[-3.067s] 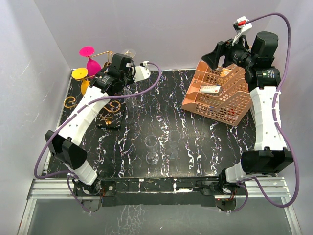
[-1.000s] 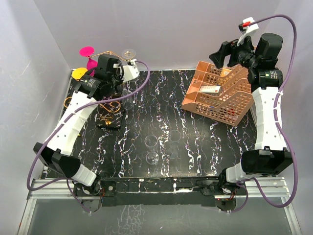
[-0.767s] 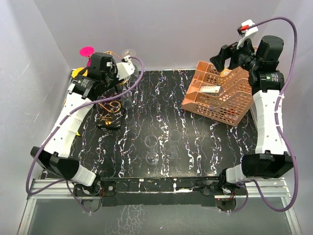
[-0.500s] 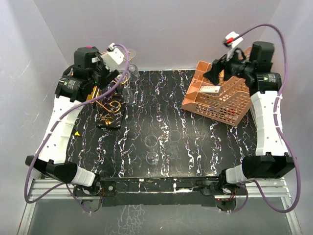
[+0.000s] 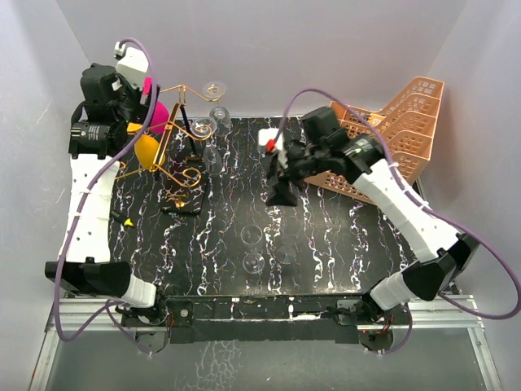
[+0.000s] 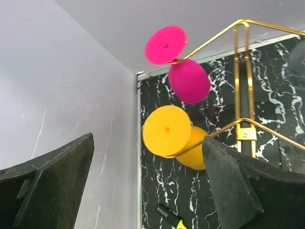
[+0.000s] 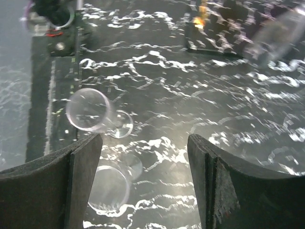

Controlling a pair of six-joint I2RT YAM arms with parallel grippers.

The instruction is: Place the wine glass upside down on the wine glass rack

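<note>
As I judge it, the job is barely begun: the wine glass (image 5: 252, 236) I'm after sits on the table (image 5: 326, 244) a little toward 6 o'clock from centre. A second clear glass (image 5: 254, 262) is just beside it, while the wine glass rack (image 5: 186, 173) at 10 o'clock already carries a pink glass (image 6: 189, 81), a yellow glass (image 6: 167, 131) and some clear ones. My right gripper (image 7: 144, 137) hangs over the middle, fingers spread and empty, and my left gripper (image 6: 147, 138), likewise spread and empty, is up at the rack's 9 o'clock side. Pickup, flip and hanging all remain; there looks to be open marble between glass and rack, but the left wall and the hung glasses crowd the approach, with the orange tray (image 5: 391, 130) off at 2 o'clock.
</note>
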